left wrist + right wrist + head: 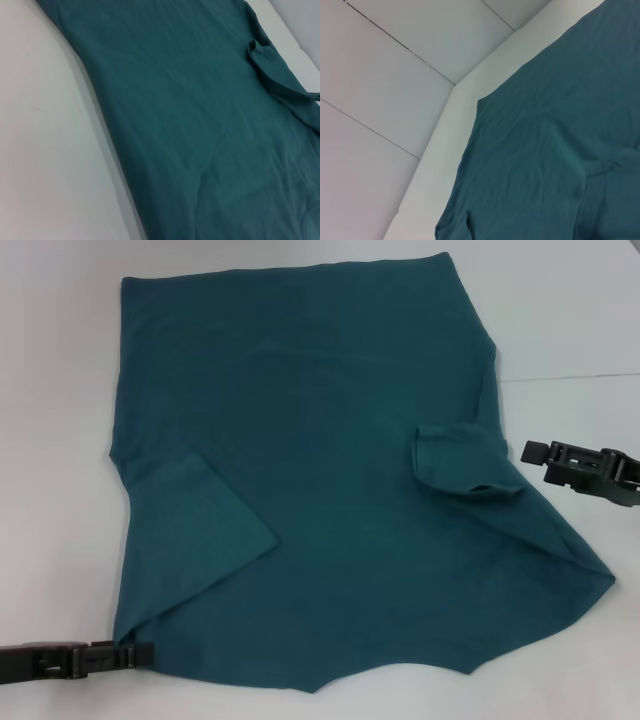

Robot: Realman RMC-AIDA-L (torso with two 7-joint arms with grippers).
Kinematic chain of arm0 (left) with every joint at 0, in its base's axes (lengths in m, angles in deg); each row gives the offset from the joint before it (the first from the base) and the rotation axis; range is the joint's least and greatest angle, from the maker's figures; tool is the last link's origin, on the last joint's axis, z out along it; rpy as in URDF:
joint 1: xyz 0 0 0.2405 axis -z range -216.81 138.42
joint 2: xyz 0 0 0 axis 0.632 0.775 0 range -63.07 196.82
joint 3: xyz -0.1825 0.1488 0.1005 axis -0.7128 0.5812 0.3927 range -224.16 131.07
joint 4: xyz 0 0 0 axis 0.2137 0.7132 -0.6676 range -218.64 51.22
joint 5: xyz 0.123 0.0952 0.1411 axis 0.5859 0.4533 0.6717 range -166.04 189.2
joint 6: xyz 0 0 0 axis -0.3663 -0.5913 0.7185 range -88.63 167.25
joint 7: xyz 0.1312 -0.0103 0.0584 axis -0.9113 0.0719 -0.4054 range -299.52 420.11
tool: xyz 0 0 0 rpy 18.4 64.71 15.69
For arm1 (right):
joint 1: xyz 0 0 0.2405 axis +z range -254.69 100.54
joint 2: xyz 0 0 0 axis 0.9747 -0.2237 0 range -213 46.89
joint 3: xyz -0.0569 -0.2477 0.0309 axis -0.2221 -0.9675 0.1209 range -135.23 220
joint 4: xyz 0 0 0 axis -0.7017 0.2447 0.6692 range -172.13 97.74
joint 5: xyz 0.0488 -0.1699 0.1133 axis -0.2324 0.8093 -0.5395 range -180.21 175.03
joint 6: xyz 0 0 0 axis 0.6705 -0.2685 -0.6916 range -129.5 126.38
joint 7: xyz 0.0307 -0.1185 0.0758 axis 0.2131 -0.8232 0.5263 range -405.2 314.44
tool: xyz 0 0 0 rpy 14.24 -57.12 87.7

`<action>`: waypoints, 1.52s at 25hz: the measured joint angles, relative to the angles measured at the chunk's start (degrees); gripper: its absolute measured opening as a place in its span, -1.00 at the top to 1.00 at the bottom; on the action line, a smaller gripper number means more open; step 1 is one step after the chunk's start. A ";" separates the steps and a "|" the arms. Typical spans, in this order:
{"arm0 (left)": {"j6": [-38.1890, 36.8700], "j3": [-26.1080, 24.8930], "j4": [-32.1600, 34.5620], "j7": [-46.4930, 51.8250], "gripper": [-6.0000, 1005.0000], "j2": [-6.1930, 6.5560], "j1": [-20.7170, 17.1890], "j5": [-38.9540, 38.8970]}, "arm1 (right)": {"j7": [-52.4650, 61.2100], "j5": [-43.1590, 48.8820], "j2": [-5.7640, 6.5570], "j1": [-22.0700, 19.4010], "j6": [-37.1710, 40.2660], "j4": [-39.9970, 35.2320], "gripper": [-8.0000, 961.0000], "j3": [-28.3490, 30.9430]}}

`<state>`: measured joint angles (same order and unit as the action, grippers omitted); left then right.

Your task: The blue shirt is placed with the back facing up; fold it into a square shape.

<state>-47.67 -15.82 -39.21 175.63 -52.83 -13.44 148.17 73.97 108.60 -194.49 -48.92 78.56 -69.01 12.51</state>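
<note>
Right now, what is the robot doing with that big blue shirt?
The robot is folding a dark teal-blue soft knit T-shirt that lies spread on a white table. Both short sleeves are already turned in over the body. The left gripper sits at the shirt's near left corner, and the right gripper waits just off its right edge. No square shape yet.

The blue shirt (330, 470) is a dark teal-blue all over, totally plain on the side that's showing, no print or stripes anywhere. The folded-in sleeves are the same teal, just a bit darker where the folds shade them. The table (50, 420) under the shirt is plain white. Both grippers beside the shirt, left gripper (135, 655) and right gripper (535, 452), are black. Past the table edge the floor (380, 75) is pale grey tile with thin dark grout lines.
</note>
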 joint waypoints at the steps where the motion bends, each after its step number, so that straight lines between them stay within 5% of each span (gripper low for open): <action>1: -0.08 0.01 0.08 0.21 -0.74 0.00 0.00 0.04 | 0.00 -0.01 0.00 -0.05 0.01 0.00 -0.87 0.00; 38: 0.58 0.07 0.06 1.38 -0.74 0.17 1.13 1.48 | 0.00 -0.09 0.09 -0.28 0.11 0.00 -0.87 0.09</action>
<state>-47.08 -15.75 -39.15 177.01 -52.65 -12.31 149.65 73.97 108.50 -194.40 -49.20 78.67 -69.01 12.59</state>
